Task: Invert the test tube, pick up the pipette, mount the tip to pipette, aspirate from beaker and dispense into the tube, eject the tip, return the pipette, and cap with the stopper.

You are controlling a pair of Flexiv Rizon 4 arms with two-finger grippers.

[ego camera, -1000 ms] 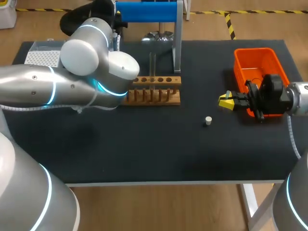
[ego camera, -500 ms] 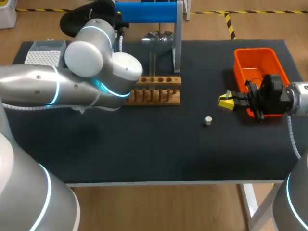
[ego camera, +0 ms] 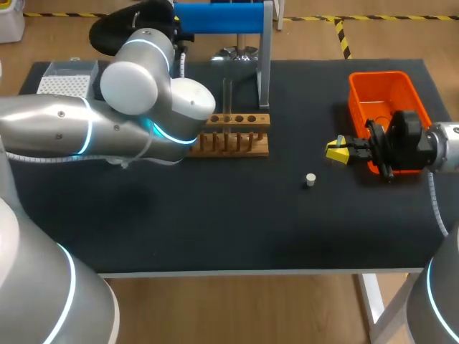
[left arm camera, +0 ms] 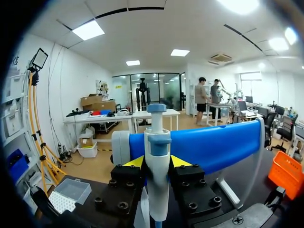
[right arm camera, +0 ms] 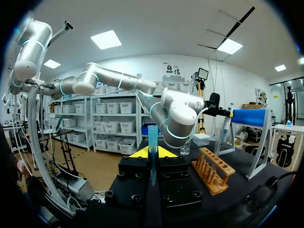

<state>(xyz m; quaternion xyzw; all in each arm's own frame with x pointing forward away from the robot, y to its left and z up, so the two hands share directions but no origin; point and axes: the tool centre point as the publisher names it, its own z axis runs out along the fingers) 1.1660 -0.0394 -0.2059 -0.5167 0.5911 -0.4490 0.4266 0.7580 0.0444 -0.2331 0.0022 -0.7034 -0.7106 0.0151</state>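
— Where does the pipette sit relative to our left fingers?

— Exactly between them. Our left gripper (left arm camera: 157,162) is clenched on the pipette (left arm camera: 157,137). Both yellow fingers (left arm camera: 134,162) press its white body from two sides, and its blue head rises above them. The pipette is upright, and the bar of the blue stand (left arm camera: 213,147) runs just behind it.

— And on the right side?

— Our right gripper (right arm camera: 152,153) grasps a blue pipette tip. The tip stands upright between the yellow fingers (right arm camera: 137,153), and its upper end sticks out past them.

— How many of each thing do we count?

— We count one pipette, one blue pipette tip, one test tube, one stopper (ego camera: 310,180), one wooden rack (ego camera: 229,132), one tip box (ego camera: 68,79) and one orange bin (ego camera: 356,100).

— Where are they?

— The stopper lies on the table (ego camera: 215,215), a little ahead of the right fingers and to one side, apart from them. The wooden rack, with the test tube in it, is well ahead of the right fingers. The orange bin is just behind them, beside our right arm's wrist. The tip box lies on the table to one side of the left fingers and lower than them.
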